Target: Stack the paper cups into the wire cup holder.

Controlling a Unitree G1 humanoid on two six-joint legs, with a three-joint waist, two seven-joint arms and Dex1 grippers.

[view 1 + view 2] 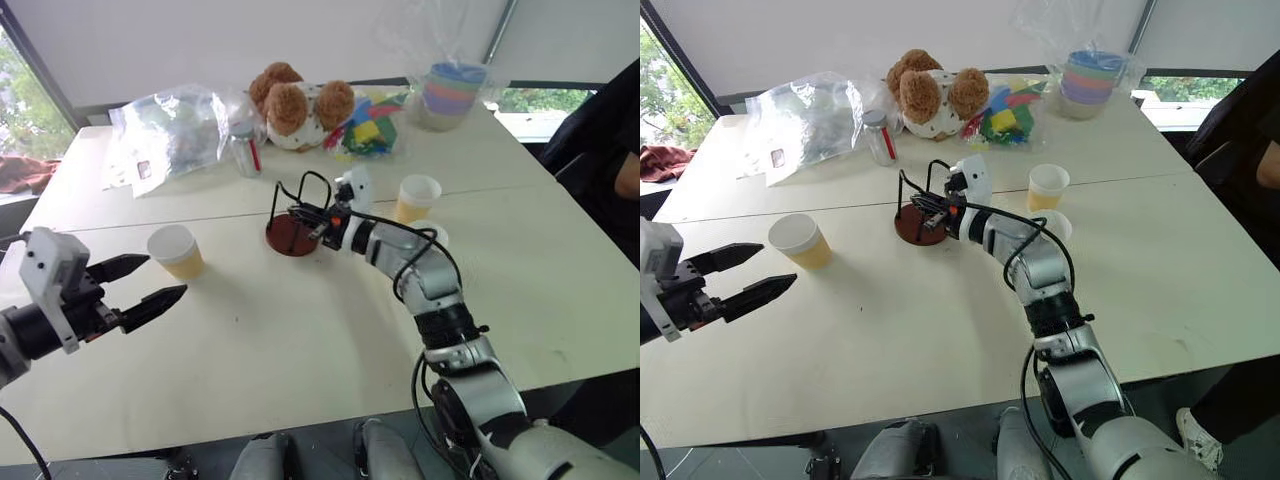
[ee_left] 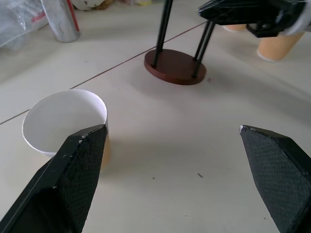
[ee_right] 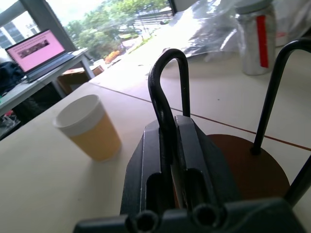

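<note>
right gripper [image 3: 171, 145]: fingers clamped on one wire loop of the wire cup holder [image 1: 293, 236], centre of the head view.
left gripper [image 1: 150, 284]: fingers spread wide, nothing held, lower left of frame, just short of a cup.
paper cups: near cup [image 1: 176, 250] left of centre, upright on the table [image 1: 300, 350]; second cup [image 1: 417, 198] right of the holder; a third looks partly hidden behind the right arm, can't confirm.
holder: upright, red base on the table, no cups in it.
risk 1: pinch on thin wire, so a pull or lift likely tips or drags the stand.
risk 2: right arm crowds the holder, so it could block a cup coming in.
risk 3: left fingers may nudge the light cup and topple it.
</note>
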